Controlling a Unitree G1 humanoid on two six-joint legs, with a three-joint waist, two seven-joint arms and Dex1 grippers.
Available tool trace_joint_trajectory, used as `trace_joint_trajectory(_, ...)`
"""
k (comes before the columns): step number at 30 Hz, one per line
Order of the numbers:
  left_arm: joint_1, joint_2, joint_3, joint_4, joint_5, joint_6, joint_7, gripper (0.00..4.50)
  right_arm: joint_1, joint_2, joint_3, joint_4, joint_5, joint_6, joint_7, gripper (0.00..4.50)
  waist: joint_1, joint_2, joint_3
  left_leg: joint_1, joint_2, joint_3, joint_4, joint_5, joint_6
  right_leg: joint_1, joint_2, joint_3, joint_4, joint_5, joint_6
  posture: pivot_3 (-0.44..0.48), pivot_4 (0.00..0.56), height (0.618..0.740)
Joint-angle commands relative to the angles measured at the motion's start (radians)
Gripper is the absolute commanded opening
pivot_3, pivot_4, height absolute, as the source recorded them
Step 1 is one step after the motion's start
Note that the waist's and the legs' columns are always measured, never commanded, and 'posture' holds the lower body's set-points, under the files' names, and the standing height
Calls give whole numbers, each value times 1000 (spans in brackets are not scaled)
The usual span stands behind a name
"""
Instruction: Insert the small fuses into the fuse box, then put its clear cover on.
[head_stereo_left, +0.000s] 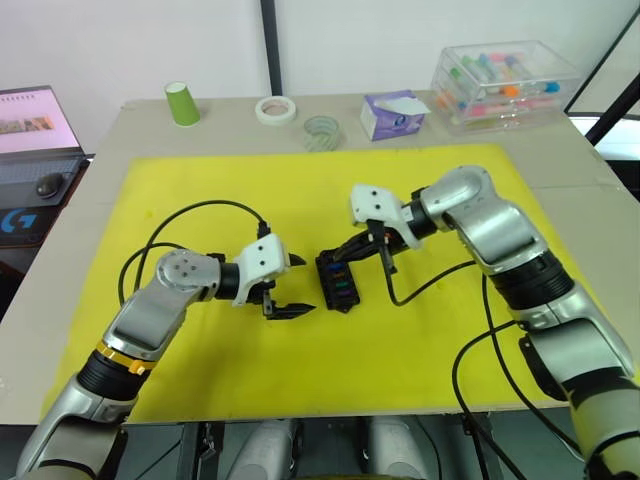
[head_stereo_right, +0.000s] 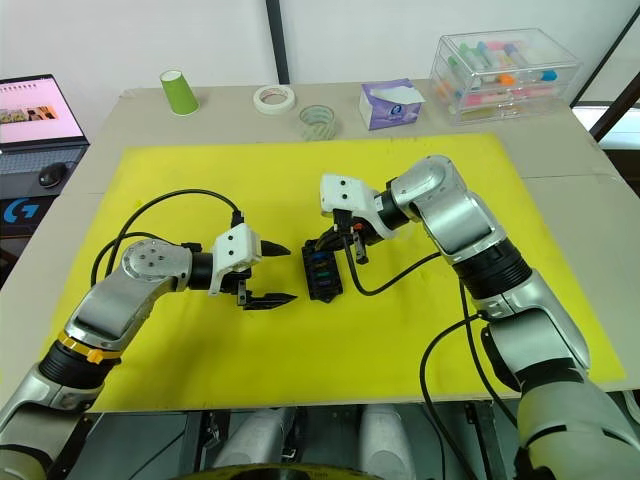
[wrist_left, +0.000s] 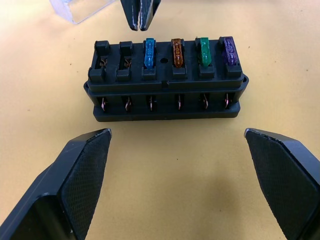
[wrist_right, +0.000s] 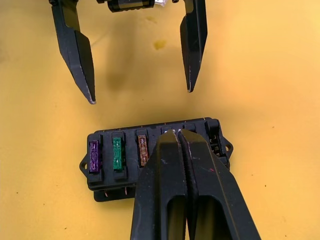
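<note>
Your fuse box (head_stereo_left: 337, 281) sat mid-frame on the yellow mat (head_stereo_left: 200, 180) with blue, brown, green and purple fuses seated and two slots empty. Your right gripper (wrist_right: 181, 134) hung over the box with fingers pinched together; whether it held a fuse, cannot tell. Your left gripper (head_stereo_left: 287, 285) was spread wide just beside the unbraced box, so any downward push risked tipping or sliding it, and the clear cover (wrist_left: 82, 9) lay close behind.
</note>
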Motion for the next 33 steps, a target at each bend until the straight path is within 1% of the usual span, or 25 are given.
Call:
trace_joint_trajectory(1, -9, -1, 6, -11, 8, -25, 3, 4500, -1, 2, -1, -3, -6, -9, -4, 29, 0, 0, 0, 0, 0, 0, 0, 0, 0, 0, 0, 0, 0, 0, 0, 0, 150, 740)
trace_joint_trajectory(13, 2, 5, 12, -16, 15, -30, 4, 4500, 53, 0, 51, 77, -68, -84, -23, 29, 0, 0, 0, 0, 0, 0, 0, 0, 0, 1, 0, 0, 0, 0, 0, 0, 150, 740)
trace_joint_trajectory(17, 3, 8, 21, -18, 12, -29, 3, 4500, 37, 4, 26, 46, -40, -58, -14, 29, 0, 0, 0, 1, 0, 0, 0, 0, 0, 1, 0, 0, 0, 0, 0, 0, 150, 740)
trace_joint_trajectory(20, -11, 15, 53, -14, -2, -17, 8, 4500, 16, 8, -5, 15, -7, -28, -7, 29, 0, 0, 0, 0, 0, 0, 0, 0, 0, 1, 0, 0, 0, 0, 0, 0, 150, 740)
trace_joint_trajectory(22, -20, 24, 91, -27, -41, 10, -3, 4500, 2, 12, -28, 0, 17, -10, -7, 29, 0, 0, 0, 0, 0, 0, 0, 0, 0, 0, 0, 0, 0, 0, 0, 0, 150, 740)
trace_joint_trajectory(25, -21, 66, 150, -55, -89, 50, -22, 4500, -23, 4, -66, -26, 55, 25, -3, 29, -1, 0, 0, 0, 0, 0, 0, 0, 0, 0, 0, 0, 0, 0, 0, 0, 150, 740)
trace_joint_trajectory(29, 19, 160, 283, -85, -157, 93, -41, 4500, -33, -47, -107, -36, 70, 23, 5, 29, -2, 0, 0, 0, 0, 0, 0, 0, 0, -1, 0, 0, 0, 0, 0, 0, 150, 740)
trace_joint_trajectory(31, 65, 219, 362, -103, -185, 122, -44, 4500, -24, -90, -122, -33, 65, 2, 13, 29, -2, 0, 0, 0, 0, 0, -1, 0, 0, -1, 0, 0, 0, 0, 0, 0, 150, 740)
trace_joint_trajectory(33, 149, 295, 458, -114, -194, 136, -61, 4500, -9, -149, -147, -26, 68, -14, 27, 434, 0, 0, 0, 0, 0, 0, -1, 0, 0, -1, 0, 0, 0, 0, 0, 0, 150, 740)
